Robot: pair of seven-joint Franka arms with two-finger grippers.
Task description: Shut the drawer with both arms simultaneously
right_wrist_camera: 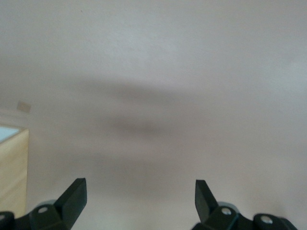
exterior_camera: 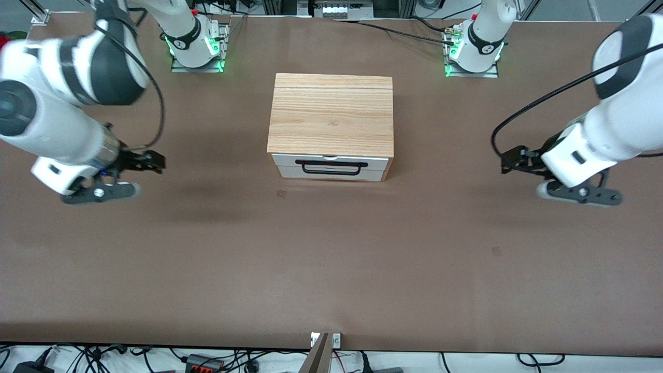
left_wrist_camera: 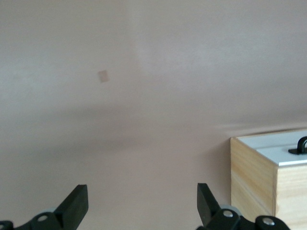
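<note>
The drawer (exterior_camera: 331, 167) has a white front and a black bar handle (exterior_camera: 331, 168). It sits in the oak-grain box (exterior_camera: 331, 114) at the table's middle, its front about flush with the box. My right gripper (exterior_camera: 150, 173) is open and empty, high over the table toward the right arm's end, well apart from the box. My left gripper (exterior_camera: 518, 176) is open and empty toward the left arm's end, equally far off. In the left wrist view my open gripper (left_wrist_camera: 142, 201) faces bare table, with the box corner (left_wrist_camera: 259, 177) at the edge. The right wrist view shows my open gripper (right_wrist_camera: 140, 196) and a sliver of the box (right_wrist_camera: 13, 167).
The brown table (exterior_camera: 331, 269) stretches wide around the box. Both arm bases (exterior_camera: 194, 46) (exterior_camera: 474, 49) stand farther from the front camera than the box. A small mark (exterior_camera: 281, 194) lies on the table just in front of the drawer.
</note>
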